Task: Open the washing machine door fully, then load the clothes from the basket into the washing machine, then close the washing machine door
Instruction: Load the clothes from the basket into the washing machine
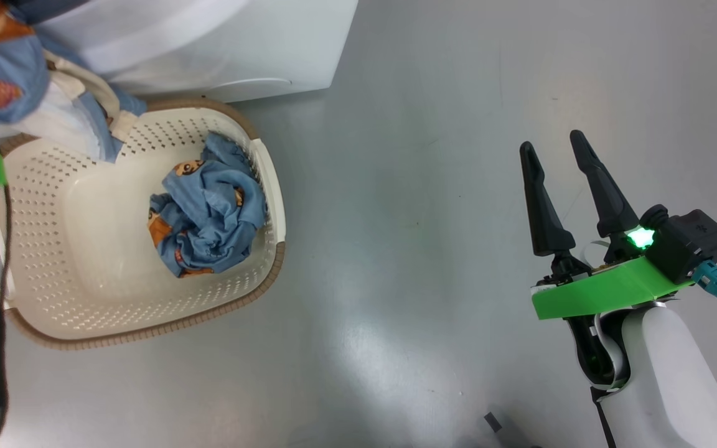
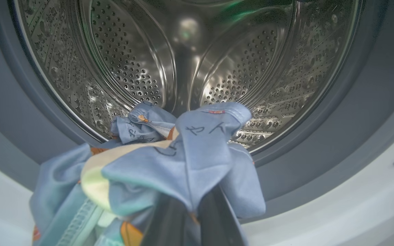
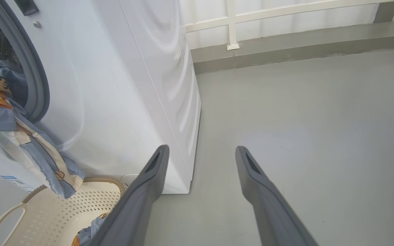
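My left tool [image 2: 192,220] pinches a light-blue bear-print cloth bundle [image 2: 183,160] at the holey steel drum [image 2: 251,68]. My right tool [image 1: 554,146] stands wide. A second bundle [image 1: 209,211] lies in the cream plastic basket [image 1: 84,298].

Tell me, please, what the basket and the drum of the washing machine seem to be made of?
The basket: apparently moulded plastic, cream and matte, with rows of holes; its brown rim looks woven, perhaps imitation. The drum: probably stainless steel, glossy, with bright reflections and perforations.
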Tool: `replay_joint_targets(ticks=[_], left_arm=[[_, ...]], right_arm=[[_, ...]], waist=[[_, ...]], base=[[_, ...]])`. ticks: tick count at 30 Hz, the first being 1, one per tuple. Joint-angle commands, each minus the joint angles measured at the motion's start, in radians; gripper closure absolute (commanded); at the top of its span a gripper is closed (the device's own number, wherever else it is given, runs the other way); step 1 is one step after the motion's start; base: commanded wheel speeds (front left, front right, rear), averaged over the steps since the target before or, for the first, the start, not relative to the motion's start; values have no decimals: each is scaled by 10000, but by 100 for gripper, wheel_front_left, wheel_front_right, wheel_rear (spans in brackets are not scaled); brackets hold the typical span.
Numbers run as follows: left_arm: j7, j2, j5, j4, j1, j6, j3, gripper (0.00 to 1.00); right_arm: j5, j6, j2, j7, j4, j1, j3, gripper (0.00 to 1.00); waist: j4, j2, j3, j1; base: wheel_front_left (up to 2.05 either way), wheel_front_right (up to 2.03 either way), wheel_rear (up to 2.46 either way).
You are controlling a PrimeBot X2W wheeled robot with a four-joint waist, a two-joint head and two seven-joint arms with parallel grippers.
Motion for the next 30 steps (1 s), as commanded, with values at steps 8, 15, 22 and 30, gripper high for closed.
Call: replay_joint_targets(ticks=[8, 15, 22, 30], left_arm=[[-55, 723, 181, -105, -1138, -15, 180, 100], [-55, 1015, 305, 1458, -2261, -15, -384, 100], [-55, 1434, 48, 3804, -4015, -15, -1482, 100], [-55, 1781, 804, 3627, -5530, -15, -1204, 100]], right_arm=[[53, 16, 56, -48, -247, 3, 183, 0], [119, 16, 56, -48, -254, 60, 200, 0], [163, 16, 57, -48, -239, 74, 331, 0], [264, 16, 57, -48, -276, 31, 465, 0]], waist=[[22, 0, 20, 0], [19, 0, 14, 0], [-118, 0, 27, 0], [-332, 0, 190, 0]], base=[[0, 0, 0], [0, 0, 0], [0, 0, 0], [0, 0, 0]])
